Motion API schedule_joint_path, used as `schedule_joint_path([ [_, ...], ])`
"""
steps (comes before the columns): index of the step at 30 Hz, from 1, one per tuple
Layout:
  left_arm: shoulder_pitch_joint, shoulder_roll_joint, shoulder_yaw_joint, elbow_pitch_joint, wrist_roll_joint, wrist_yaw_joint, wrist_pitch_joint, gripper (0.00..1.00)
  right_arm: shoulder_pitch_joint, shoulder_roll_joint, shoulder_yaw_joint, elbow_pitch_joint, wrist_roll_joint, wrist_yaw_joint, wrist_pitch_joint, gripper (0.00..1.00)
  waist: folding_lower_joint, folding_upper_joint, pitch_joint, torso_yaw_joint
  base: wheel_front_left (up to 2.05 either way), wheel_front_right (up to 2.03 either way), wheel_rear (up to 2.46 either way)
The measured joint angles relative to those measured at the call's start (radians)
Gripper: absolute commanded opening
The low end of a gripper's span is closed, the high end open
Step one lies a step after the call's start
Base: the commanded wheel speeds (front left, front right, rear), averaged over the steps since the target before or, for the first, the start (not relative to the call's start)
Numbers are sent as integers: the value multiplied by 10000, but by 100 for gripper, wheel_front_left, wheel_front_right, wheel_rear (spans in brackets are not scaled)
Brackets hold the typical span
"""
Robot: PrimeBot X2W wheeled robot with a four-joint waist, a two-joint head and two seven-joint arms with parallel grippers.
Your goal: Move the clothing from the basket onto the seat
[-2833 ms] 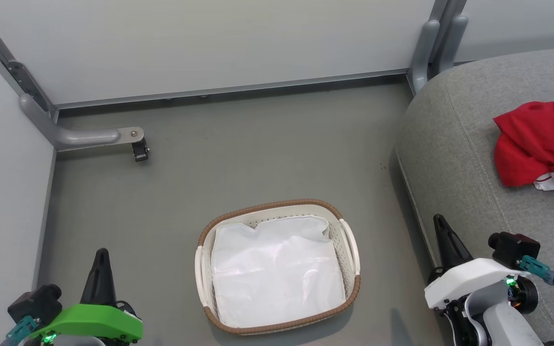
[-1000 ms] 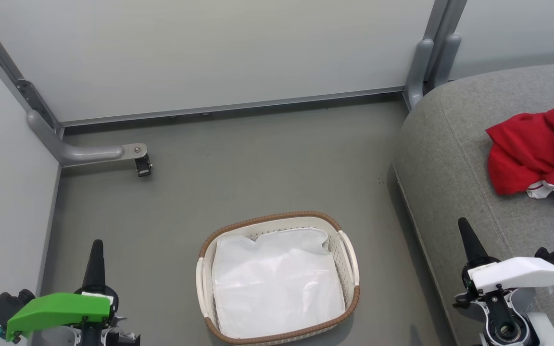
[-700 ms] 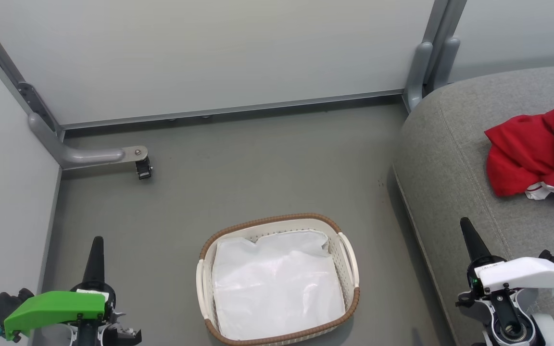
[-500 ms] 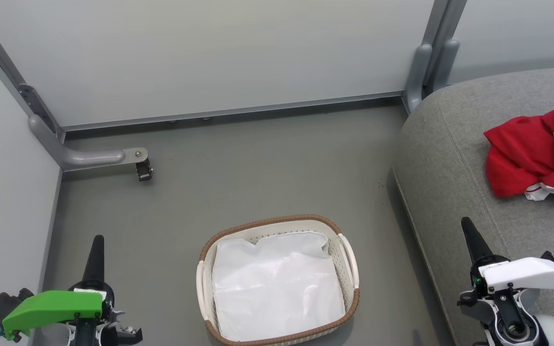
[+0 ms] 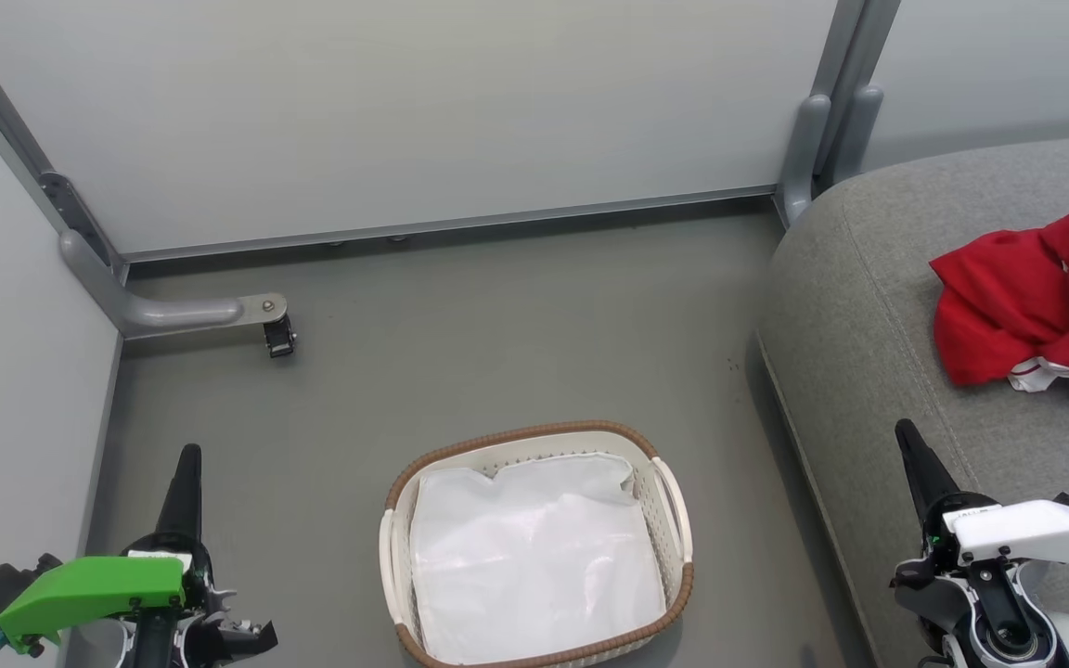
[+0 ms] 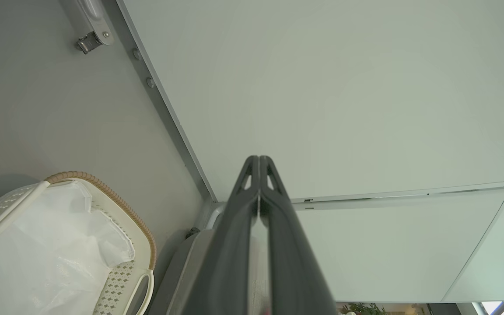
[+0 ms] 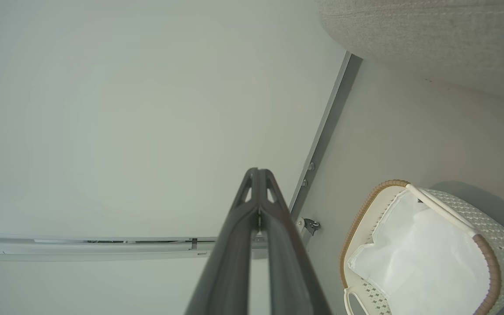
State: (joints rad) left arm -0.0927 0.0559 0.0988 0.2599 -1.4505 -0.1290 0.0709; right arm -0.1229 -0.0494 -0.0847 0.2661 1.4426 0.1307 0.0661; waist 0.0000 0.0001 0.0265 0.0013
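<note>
Head view: left gripper (image 5: 189, 461), green-shelled wrist, sits lower left over the grey floor (image 5: 497, 325), its two long dark fingers pressed together and holding nothing. Right gripper (image 5: 911, 443), white-shelled wrist, sits lower right, seen against the near edge of the large grey fabric-upholstered seat (image 5: 869, 306). Its fingers are likewise pressed together and empty, and the bottom edge cuts off its wrist. Both wrist views agree: tips meet, nothing between them.

Oval white perforated plastic basket (image 5: 521, 433) with brown woven-look rim is on the floor between the grippers, apart from both, with its near rim just clipped by the bottom edge. A crumpled white liner sheet (image 5: 534, 557) covers the inside, and anything under it is hidden. Each wrist view clips the basket at a frame corner.

Bright red clothing (image 5: 1008, 297) with white trim lies bunched on the seat, well apart from the basket. The right frame edge cuts it off, so I can't tell its full extent or how many garments there are. The seat runs out of frame too.

Farther out: pale wall panels (image 5: 405, 111), a grey metal post (image 5: 817, 139) beside the seat, and a small black caster (image 5: 278, 339) on a grey bracket by the left wall.
</note>
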Motion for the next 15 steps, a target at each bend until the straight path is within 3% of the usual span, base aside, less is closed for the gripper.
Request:
schedule_joint_path([
  [15,-22,-35,94,-82,-1014,0,278,0,56,-4,-161,-134,1081,0,297,0,0,0,-144,-8,0,0,0],
])
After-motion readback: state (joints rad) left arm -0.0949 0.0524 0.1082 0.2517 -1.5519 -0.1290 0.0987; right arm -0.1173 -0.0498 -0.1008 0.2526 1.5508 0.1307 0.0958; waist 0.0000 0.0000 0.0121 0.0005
